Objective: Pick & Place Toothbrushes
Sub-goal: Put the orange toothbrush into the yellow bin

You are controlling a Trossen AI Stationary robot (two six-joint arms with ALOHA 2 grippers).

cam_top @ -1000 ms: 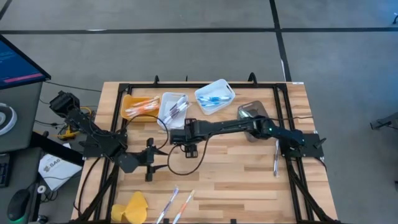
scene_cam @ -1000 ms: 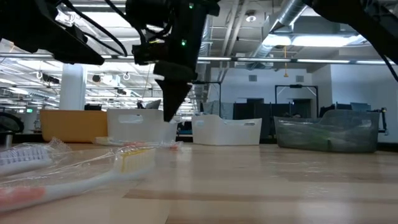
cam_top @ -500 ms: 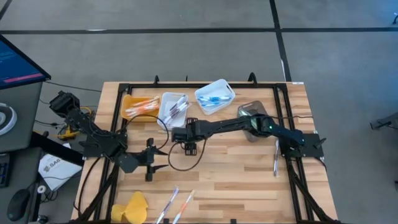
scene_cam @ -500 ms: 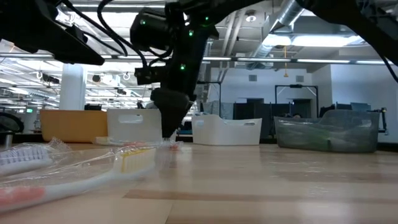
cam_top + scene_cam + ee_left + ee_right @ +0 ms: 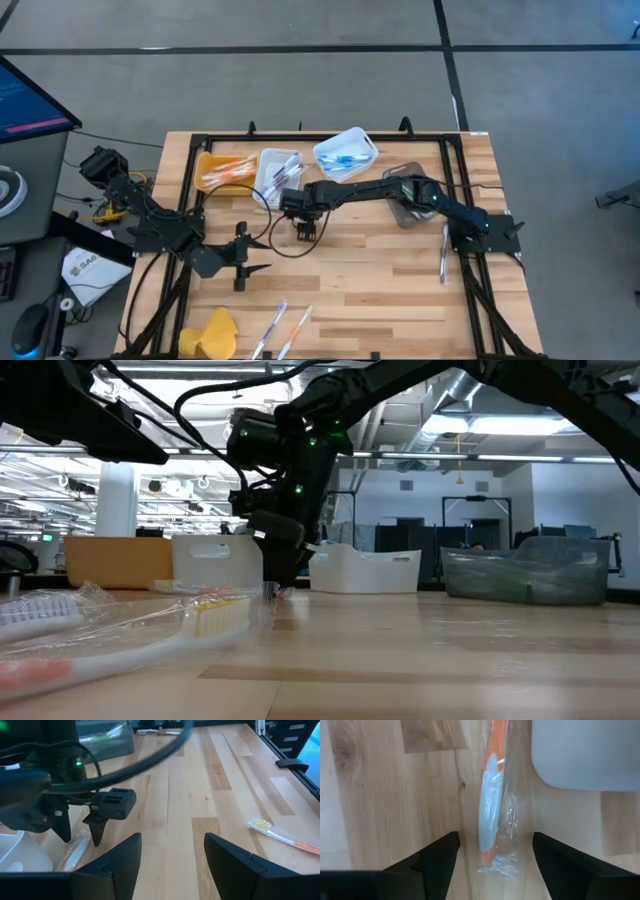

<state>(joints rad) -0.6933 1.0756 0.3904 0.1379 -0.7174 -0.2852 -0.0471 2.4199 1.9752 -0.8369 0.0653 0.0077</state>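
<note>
Right tool [image 5: 492, 851] spread wide, poised over wrapped orange toothbrush [image 5: 491, 805] flat on worktop [image 5: 400, 270] beside white bin [image 5: 585, 750]; left tool [image 5: 172, 857] parted, empty, waiting apart; risk: slippery wrapper, low-lying handle, pads skidding off, or knocking the bin.

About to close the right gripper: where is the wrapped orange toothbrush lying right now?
In the right wrist view the wrapped orange toothbrush lies on the table between the open right gripper fingers, beside the white bin; from above, that is just below the bin.
</note>
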